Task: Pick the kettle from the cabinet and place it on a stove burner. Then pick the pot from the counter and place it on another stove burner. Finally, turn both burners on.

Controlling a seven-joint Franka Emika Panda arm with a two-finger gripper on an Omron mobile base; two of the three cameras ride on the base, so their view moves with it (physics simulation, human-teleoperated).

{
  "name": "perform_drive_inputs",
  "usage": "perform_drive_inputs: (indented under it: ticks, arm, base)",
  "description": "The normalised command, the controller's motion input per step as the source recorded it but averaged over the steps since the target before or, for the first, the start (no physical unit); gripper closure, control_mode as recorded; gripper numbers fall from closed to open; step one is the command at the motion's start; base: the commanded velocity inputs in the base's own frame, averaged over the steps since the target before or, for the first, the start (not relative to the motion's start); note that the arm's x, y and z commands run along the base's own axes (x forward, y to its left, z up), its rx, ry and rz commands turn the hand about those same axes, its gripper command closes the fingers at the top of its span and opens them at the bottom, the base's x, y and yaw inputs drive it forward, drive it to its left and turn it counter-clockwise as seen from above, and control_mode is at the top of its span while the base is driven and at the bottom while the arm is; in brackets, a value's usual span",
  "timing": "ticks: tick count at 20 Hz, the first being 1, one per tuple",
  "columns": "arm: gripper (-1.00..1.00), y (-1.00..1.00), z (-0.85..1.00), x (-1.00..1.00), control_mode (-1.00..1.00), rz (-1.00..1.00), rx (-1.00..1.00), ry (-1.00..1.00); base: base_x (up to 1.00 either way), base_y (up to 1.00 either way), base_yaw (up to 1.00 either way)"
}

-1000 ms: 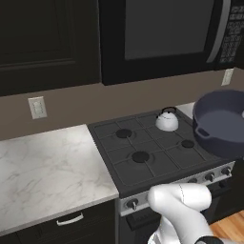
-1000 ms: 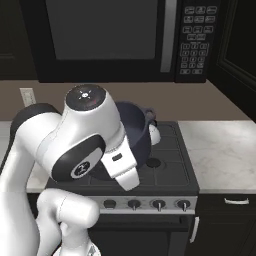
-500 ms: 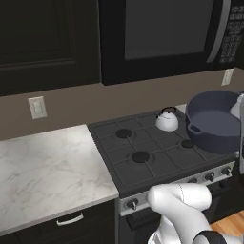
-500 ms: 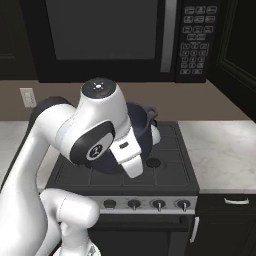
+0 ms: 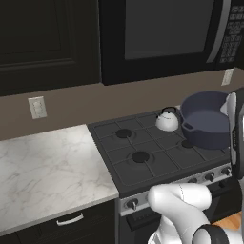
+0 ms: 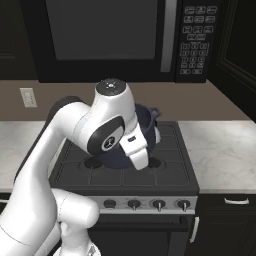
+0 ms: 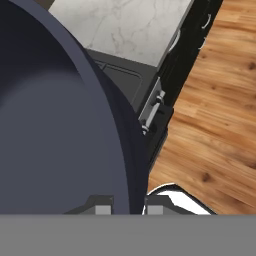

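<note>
The wide dark blue-grey pot (image 5: 205,125) hangs over the front right part of the black cooktop (image 5: 157,157), right beside the small white kettle (image 5: 167,119), which stands on the back right burner. My gripper (image 7: 129,210) is shut on the pot's (image 7: 65,125) rim, one fingertip on each side of the wall. In the right base view my arm covers most of the pot (image 6: 146,119). The two left burners (image 5: 125,134) are bare. The dark cabinet (image 5: 43,38) hangs at the upper left, its door shut.
A black microwave (image 6: 110,35) hangs above the stove. Marbled counter (image 5: 43,171) lies left of the cooktop and more counter (image 6: 220,147) lies right of it. Silver knobs (image 6: 134,204) line the stove's front. A wall outlet (image 5: 37,107) sits on the backsplash.
The pot has travelled left with my gripper, from over the stove's right edge to beside the kettle. My arm has swung further over the cooktop. The kettle has stayed put.
</note>
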Motion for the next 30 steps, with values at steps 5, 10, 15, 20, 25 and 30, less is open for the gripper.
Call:
perform_drive_inputs:
  ticks: [5, 10, 15, 20, 25, 30]
  arm:
    - [1.00, -0.20, -0.20, 0.18, -1.00, 0.00, 0.00, 0.00]
    - [1.00, -0.18, -0.22, 0.04, -1.00, 0.00, 0.01, 0.02]
    - [1.00, -0.10, -0.20, 0.07, -1.00, 0.00, 0.00, 0.04]
    - [1.00, -0.08, -0.28, 0.20, -1.00, 0.00, 0.01, 0.06]
    - [1.00, -0.07, -0.32, 0.23, -1.00, 0.00, 0.02, 0.05]
    - [1.00, -0.05, -0.28, 0.23, -1.00, 0.00, 0.02, 0.03]
  base:
    - [0.00, 0.00, 0.00]
    - [0.00, 0.00, 0.00]
    - [0.00, 0.00, 0.00]
    - [0.00, 0.00, 0.00]
    - [0.00, 0.00, 0.00]
    - [0.00, 0.00, 0.00]
